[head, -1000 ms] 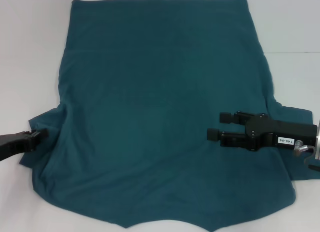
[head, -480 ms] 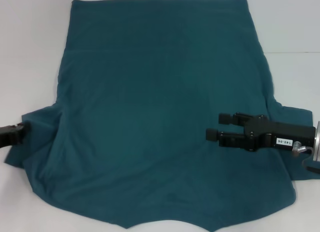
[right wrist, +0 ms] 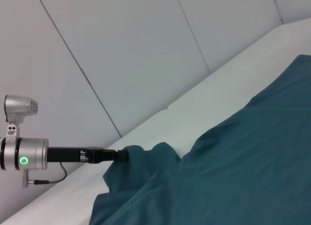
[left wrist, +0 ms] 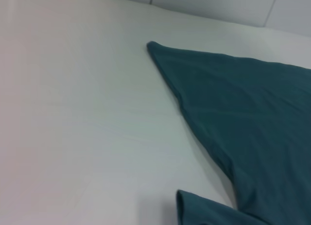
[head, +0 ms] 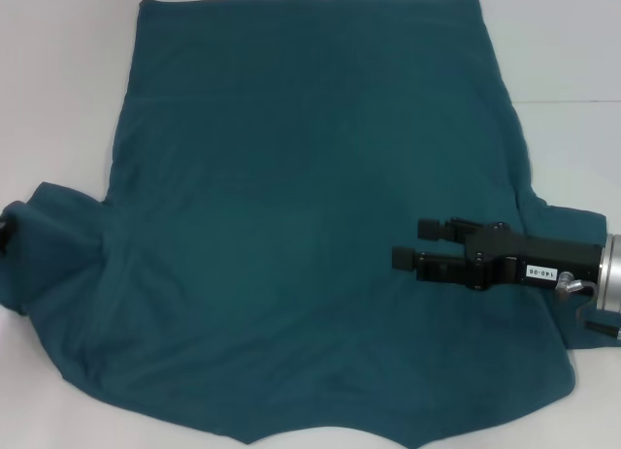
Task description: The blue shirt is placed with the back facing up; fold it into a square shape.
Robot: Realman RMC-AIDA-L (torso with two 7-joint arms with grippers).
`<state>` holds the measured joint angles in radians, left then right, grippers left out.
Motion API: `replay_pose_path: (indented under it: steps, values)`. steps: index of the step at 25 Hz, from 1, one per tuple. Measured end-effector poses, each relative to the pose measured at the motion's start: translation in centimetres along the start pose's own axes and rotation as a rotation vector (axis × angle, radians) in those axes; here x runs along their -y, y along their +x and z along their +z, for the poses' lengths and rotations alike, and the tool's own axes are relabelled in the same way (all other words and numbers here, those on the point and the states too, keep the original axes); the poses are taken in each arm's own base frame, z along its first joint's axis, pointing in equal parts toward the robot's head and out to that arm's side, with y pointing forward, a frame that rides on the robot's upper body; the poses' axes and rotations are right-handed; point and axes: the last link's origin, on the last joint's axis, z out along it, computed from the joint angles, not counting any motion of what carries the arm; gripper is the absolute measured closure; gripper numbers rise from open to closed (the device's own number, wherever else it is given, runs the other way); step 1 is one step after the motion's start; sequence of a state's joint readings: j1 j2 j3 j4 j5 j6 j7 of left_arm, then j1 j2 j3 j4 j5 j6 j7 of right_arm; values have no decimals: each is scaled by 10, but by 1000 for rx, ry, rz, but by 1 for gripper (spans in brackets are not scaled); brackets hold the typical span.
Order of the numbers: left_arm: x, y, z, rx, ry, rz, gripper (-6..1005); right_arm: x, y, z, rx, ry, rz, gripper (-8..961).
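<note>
- Gripping the left sleeve at the far left edge of the head view, the left pincer (right wrist: 119,156) is almost wholly cut off there; only a dark sliver shows. The right wrist view gives it better: its black tips are pressed together on a bunched fold of sleeve cloth, lifted a little off the white counter (head: 58,90).
- The large dark teal-blue soft fabric short-sleeved T-shirt (head: 310,216) lies spread flat over the middle of the counter, plain side up, hem at the far side. Its near edge shows at the bottom of the head view, with the curved neckline in the middle.
- The left sleeve (head: 53,240) is now drawn out toward the left edge of the view; a second ago it sat bunched closer to the shirt's body, and the left pincer stood farther in.
- The left wrist view shows only bare counter, one pointed corner of the shirt and a curled bit of sleeve edge; none of that arm's own fingers appear.
- The right pincer (head: 419,245) hovers over the shirt's right side, jaws spread, pointing leftward. It has crept slightly to the left since the earlier frames. The arm behind it covers part of the right sleeve.
</note>
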<state>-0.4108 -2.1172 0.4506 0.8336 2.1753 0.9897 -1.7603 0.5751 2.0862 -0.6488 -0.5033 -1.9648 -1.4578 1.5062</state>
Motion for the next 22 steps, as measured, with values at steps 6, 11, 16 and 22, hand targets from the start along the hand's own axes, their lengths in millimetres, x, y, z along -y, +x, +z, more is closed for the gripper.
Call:
replay_pose_path:
  steps: [6, 11, 16, 22]
  values:
    - [5, 6, 1, -13, 37, 14, 996, 1, 0, 0, 1, 8, 1, 53]
    - [7, 13, 3, -24, 53, 26, 996, 1, 0, 1, 11, 7, 10, 53]
    - [7, 17, 4, -30, 52, 34, 996, 1, 1, 1, 11, 7, 14, 53]
    - [-2, 14, 4, -18, 2, 31, 995, 0, 3, 2, 7, 2, 20, 54]
